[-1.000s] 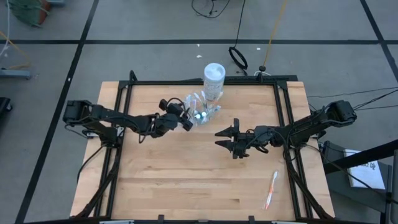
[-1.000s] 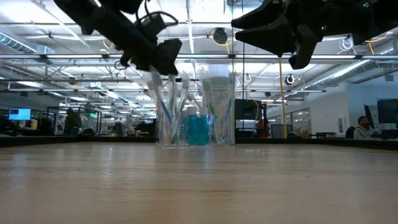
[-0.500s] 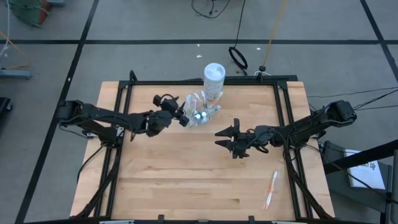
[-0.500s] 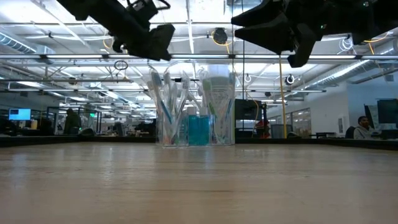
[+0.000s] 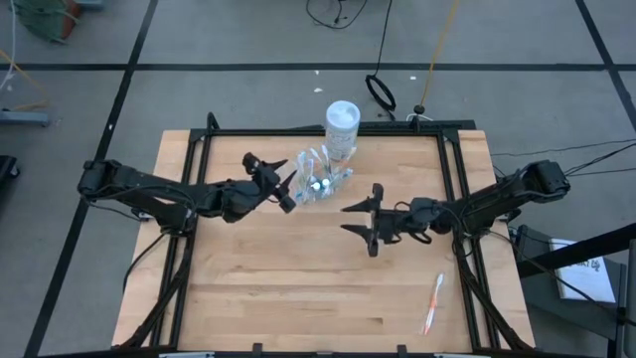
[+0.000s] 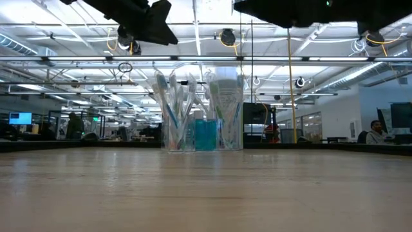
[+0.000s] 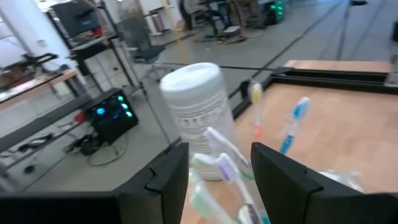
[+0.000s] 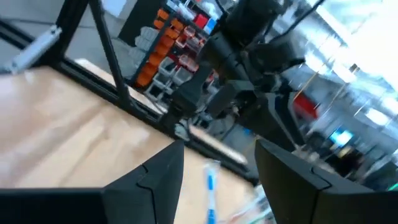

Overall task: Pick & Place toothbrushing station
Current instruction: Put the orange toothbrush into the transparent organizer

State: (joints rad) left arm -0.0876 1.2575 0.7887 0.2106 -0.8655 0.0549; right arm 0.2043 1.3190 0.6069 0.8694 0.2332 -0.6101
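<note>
Lone orange toothbrush (image 5: 433, 303) only in the high view, both claws (image 5: 289, 189) (image 5: 360, 221) spread, empty.

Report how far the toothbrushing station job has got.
Done: the clear cup holds many toothbrushes and stands beside the white tub. In hand: nothing; the left gripper and right gripper are open and empty. Left: one orange toothbrush lies alone on the table.
</note>
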